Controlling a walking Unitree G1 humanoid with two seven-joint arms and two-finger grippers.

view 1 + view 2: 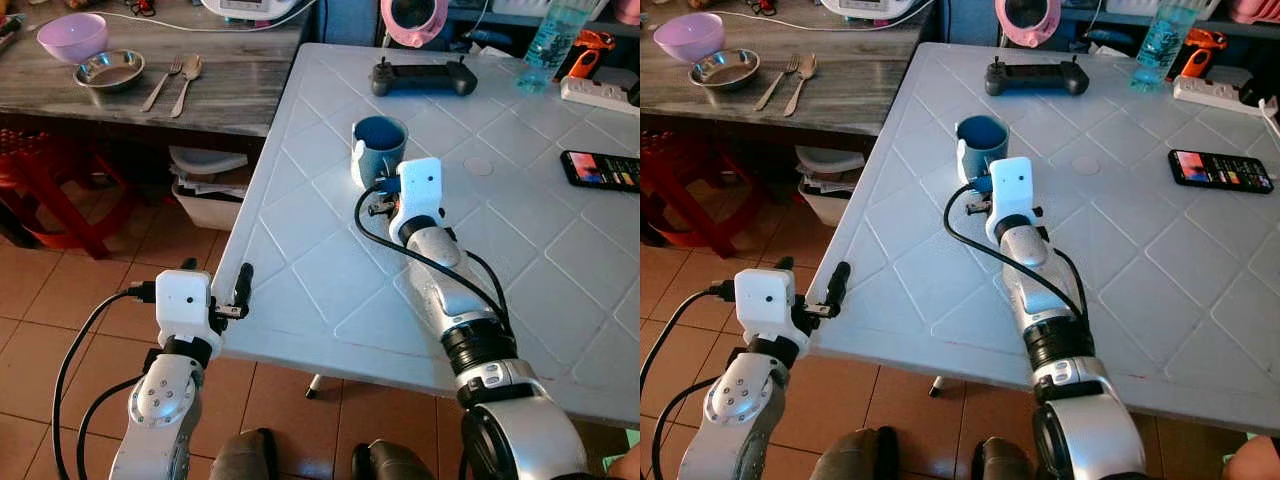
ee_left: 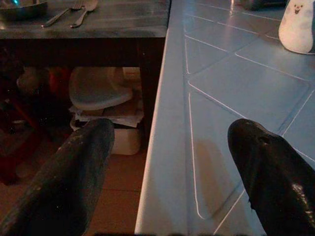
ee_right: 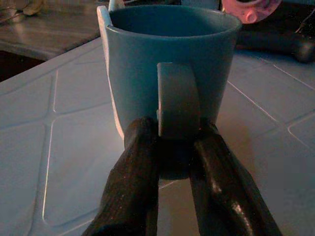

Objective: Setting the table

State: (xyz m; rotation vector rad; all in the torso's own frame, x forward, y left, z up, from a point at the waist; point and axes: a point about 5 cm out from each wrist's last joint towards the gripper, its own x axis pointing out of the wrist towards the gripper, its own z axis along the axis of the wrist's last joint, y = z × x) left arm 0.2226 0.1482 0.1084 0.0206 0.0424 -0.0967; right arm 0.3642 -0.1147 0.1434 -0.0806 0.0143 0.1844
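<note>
Now your right gripper (image 3: 174, 147) pinches the handle of the blue mug (image 1: 379, 147), standing upright on the white table (image 1: 300, 280). Your left gripper (image 2: 172, 172) hangs wide open and empty at the table's edge. The grasp looks made; next, lift the mug without tipping it.

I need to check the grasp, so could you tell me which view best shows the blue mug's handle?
The right wrist view: the handle faces the camera, pinched by the right gripper. In both eye views the blue mug stands upright on the white table, handle hidden.
</note>
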